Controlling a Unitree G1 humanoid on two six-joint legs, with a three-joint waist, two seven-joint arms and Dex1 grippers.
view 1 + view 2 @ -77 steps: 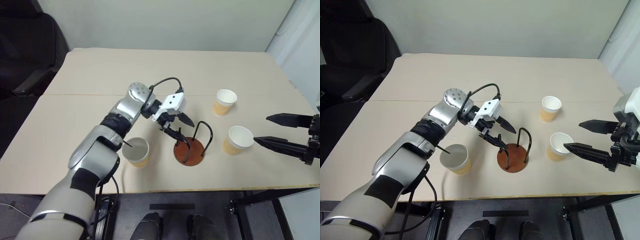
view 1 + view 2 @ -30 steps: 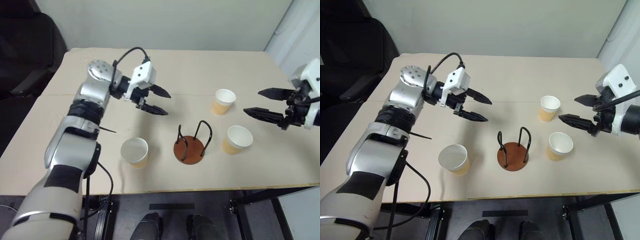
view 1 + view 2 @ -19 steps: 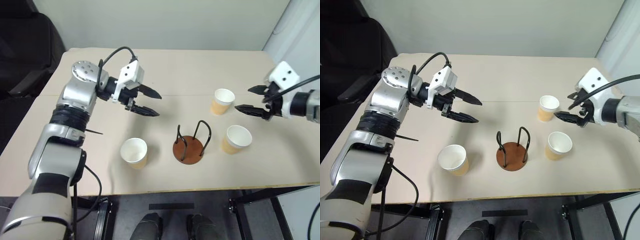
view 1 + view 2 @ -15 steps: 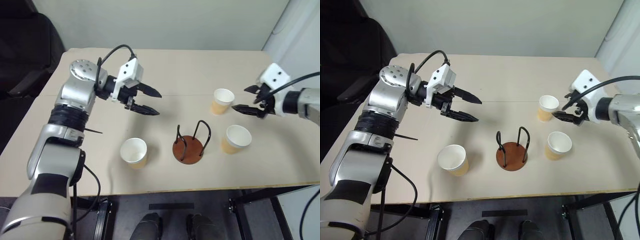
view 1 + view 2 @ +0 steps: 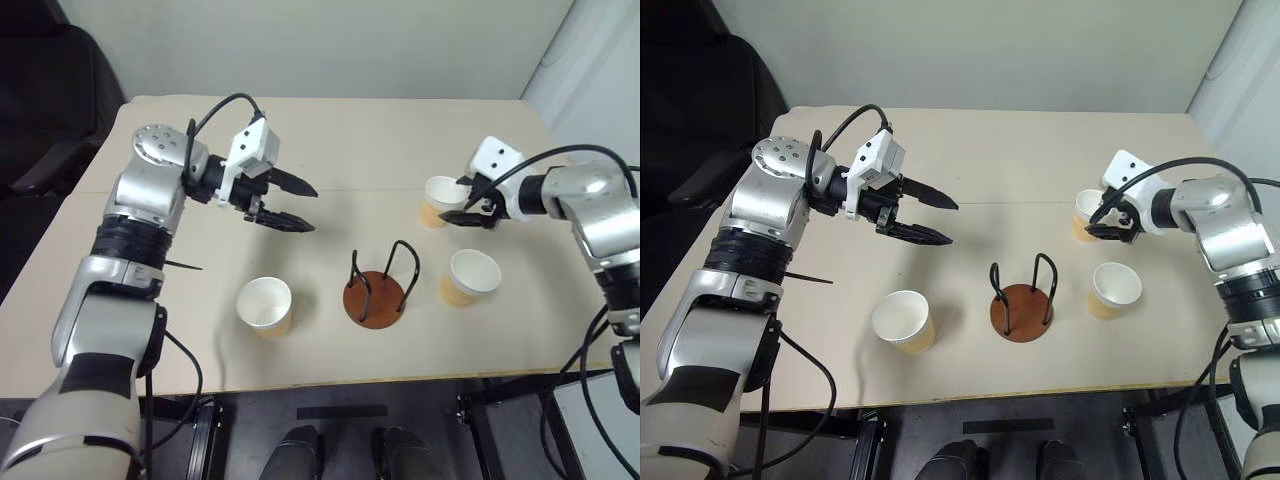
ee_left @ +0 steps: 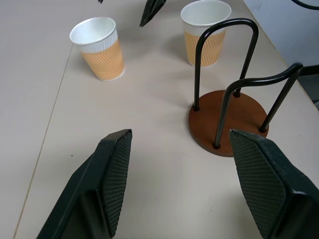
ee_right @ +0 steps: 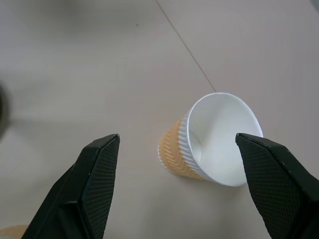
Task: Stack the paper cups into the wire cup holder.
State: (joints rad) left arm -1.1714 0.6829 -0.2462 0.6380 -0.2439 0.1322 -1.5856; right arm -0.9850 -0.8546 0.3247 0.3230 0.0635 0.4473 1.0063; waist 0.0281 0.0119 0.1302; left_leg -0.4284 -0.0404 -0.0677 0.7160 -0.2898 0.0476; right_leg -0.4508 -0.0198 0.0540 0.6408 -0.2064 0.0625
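Wooden-based cup holder (image 5: 376, 297) empty | three paper cups (image 5: 441, 201) around it, none stacked | right gripper (image 5: 463, 199) open wide at far cup, nothing held | left gripper (image 5: 292, 205) open, empty

Paper cups (image 6: 98, 49) orange-ribbed, white inside; wire cup holder (image 5: 376, 291) black, red-brown base.

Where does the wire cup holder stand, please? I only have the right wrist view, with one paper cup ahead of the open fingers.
Observer: The wire cup holder stands empty between the left cup and the near right cup.
Operator: Which cup am I at?
Observer: The right gripper is open at the far cup, beyond the near right cup.
Operator: And the left arm?
Observer: The left gripper hangs open and empty above the table.
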